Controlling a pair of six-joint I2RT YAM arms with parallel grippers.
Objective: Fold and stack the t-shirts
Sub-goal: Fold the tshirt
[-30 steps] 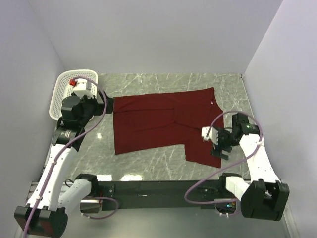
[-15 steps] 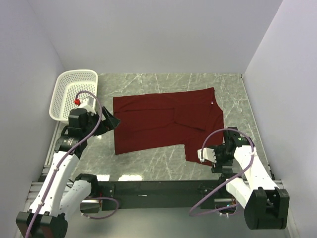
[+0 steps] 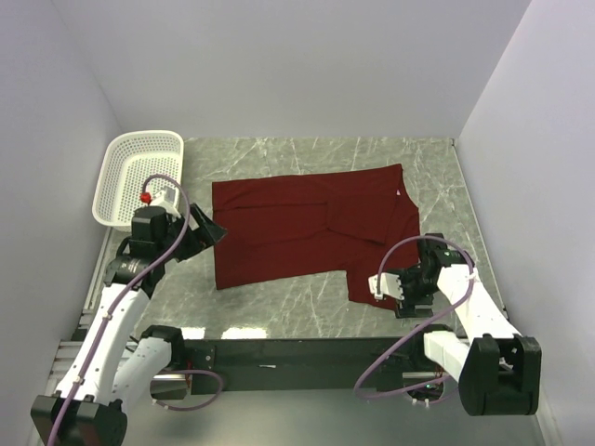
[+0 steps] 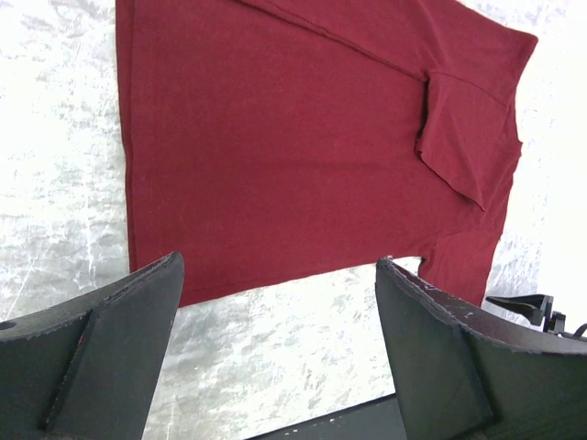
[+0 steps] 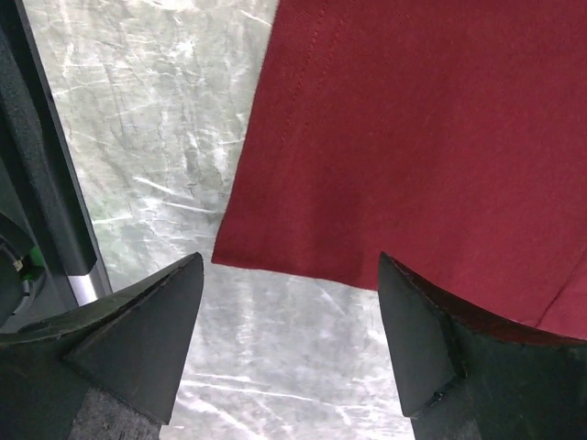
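Observation:
The maroon t-shirt (image 3: 307,228) lies spread flat on the marble table, with one sleeve folded over its body and the other sleeve (image 3: 367,283) sticking out toward the near edge. My left gripper (image 3: 208,232) is open and empty, just off the shirt's left hem. In the left wrist view the left gripper (image 4: 277,266) points toward the t-shirt's (image 4: 303,137) near edge. My right gripper (image 3: 385,286) is open and empty at the near sleeve's right edge. In the right wrist view the right gripper (image 5: 290,261) spans the edge of the cloth (image 5: 422,137).
A white perforated basket (image 3: 139,136) stands at the back left, beside the left arm. The black base rail (image 3: 279,351) runs along the table's near edge. White walls close in the left, back and right sides.
My left gripper has moved from the shirt's far left corner toward the near side. My right gripper has dropped toward the near edge of the sleeve. The shirt has not moved.

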